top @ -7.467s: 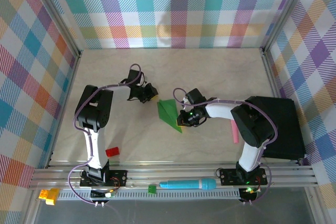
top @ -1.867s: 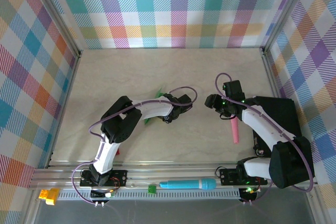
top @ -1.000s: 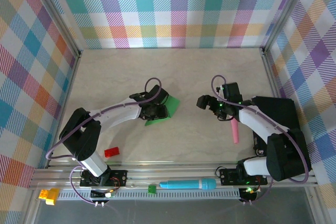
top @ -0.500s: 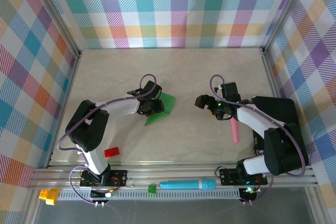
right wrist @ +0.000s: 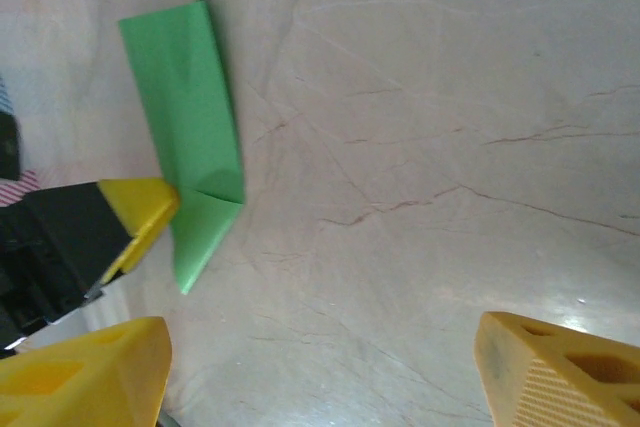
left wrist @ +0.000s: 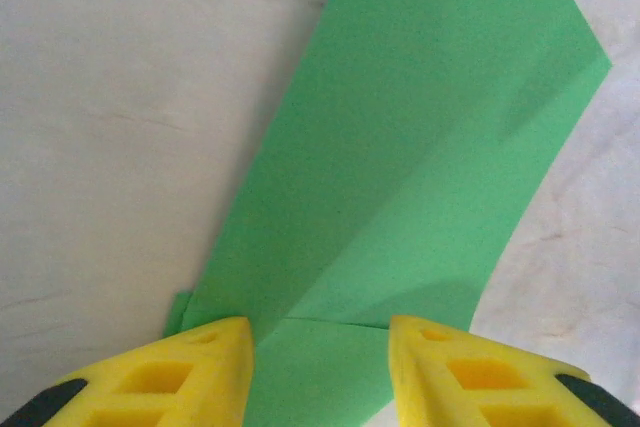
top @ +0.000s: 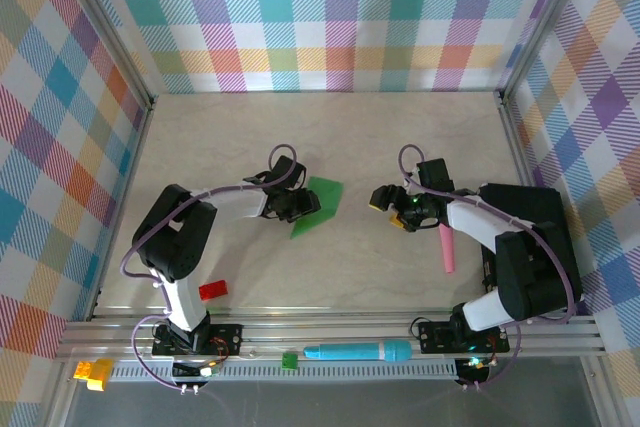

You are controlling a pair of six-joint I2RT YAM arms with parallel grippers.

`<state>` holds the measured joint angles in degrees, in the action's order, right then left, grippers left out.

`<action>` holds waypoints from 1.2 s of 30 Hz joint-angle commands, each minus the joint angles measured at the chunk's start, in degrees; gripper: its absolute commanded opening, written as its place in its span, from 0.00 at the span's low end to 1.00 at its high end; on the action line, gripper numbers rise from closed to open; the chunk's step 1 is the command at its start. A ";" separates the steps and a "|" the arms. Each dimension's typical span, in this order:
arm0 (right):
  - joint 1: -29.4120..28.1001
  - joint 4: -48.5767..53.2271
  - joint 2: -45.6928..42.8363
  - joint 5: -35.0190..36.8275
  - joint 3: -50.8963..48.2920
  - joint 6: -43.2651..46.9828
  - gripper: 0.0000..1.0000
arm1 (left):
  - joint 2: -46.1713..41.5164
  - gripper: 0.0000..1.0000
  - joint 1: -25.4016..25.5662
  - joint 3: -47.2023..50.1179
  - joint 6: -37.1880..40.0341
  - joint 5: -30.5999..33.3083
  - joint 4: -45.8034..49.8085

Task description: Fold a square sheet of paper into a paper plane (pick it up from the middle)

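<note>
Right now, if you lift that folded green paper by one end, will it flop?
Probably: the green paper looks thin and lies flat on the table. The overlapping fold near one end may stiffen it slightly. Pushed, it likely slides, being flat.

Green paper (left wrist: 400, 147); table (top: 250, 137) beige, perhaps marbled

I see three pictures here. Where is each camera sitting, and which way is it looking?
Top: above and behind the arms, looking down on the table; both arms show, left gripper at the paper.
Left wrist: on the left arm, looking down past its yellow fingers onto the paper.
Right wrist: on the right arm, looking past its fingers over the table toward the paper.
Shared: all three show the paper.
</note>
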<state>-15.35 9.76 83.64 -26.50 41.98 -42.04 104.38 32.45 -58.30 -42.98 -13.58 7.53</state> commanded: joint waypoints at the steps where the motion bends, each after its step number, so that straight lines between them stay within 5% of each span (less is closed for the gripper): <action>1: -0.05 -2.85 -0.75 -2.51 -1.48 -4.26 0.76 | 2.63 0.40 2.24 1.44 -4.81 -7.68 -3.61; 8: -2.86 -3.91 -0.22 -1.73 -3.11 -8.17 0.62 | 4.36 0.38 6.66 1.17 -11.60 -7.62 -7.69; 17: -7.67 -12.68 6.69 -4.98 -3.83 -13.13 0.57 | 2.95 0.36 4.70 5.69 -20.98 -6.69 -11.28; 36: -8.54 -13.09 12.46 -3.60 0.99 -11.64 0.47 | 3.99 0.35 1.66 8.36 -22.76 -10.52 -14.64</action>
<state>-23.73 -3.03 95.22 -30.48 41.52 -54.70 106.78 35.66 -51.92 -65.36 -26.04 -12.32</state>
